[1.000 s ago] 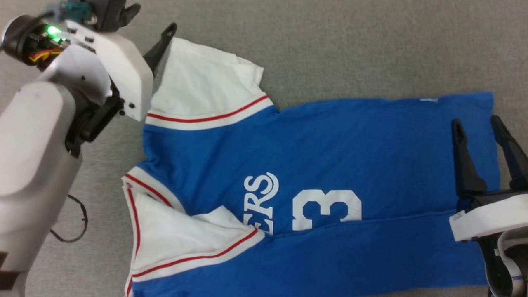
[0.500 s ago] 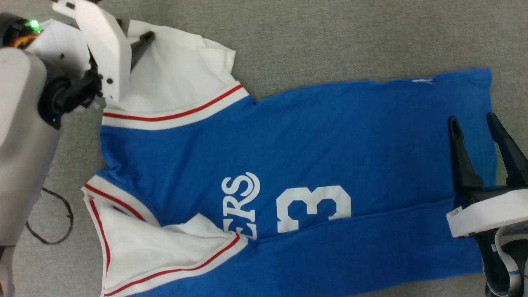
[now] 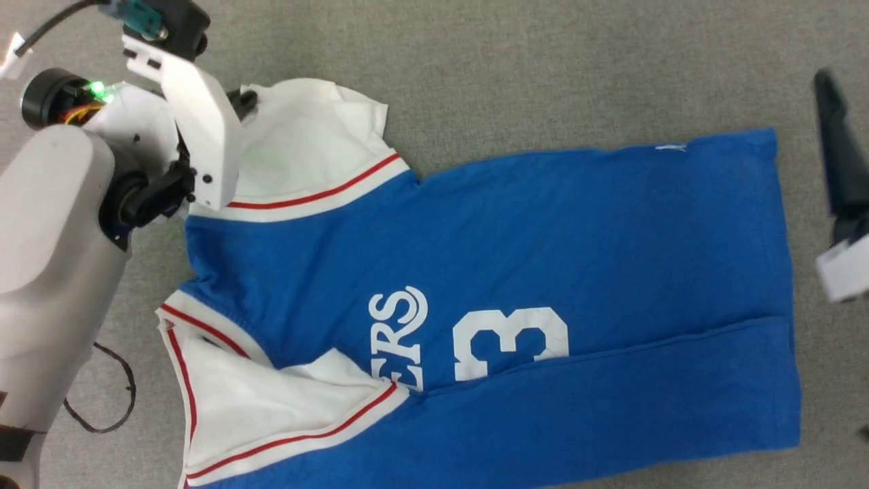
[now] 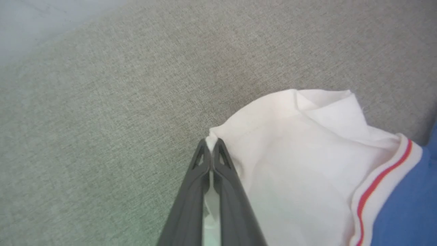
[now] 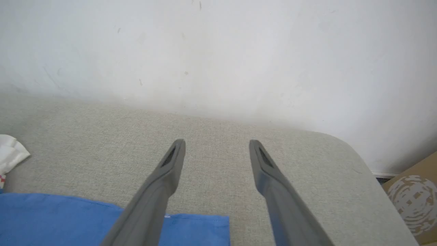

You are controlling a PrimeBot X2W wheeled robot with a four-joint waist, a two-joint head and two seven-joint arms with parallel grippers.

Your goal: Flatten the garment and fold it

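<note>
A: Where is the shirt point(image 3: 543, 224)?
B: Mostly flat on the bench point(image 3: 543, 68). The left jaws are pinched shut on the sleeve point(image 4: 290, 143) corner, cloth spreading to their right. The right jaws stand wide, holding nothing, hem point(image 5: 198, 229) just short of their tips
A: How will it handle?
B: Probably light, soft, limp; it bunches when dragged. Edges and corners look the best holds, the hem corner for the right jaws

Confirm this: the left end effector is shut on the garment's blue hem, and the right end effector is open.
Wrong on one point. The left end effector is shut on the edge of the white sleeve of the garment, not its blue hem; the left wrist view shows white cloth pinched between the fingers. The right end effector is open.
</note>
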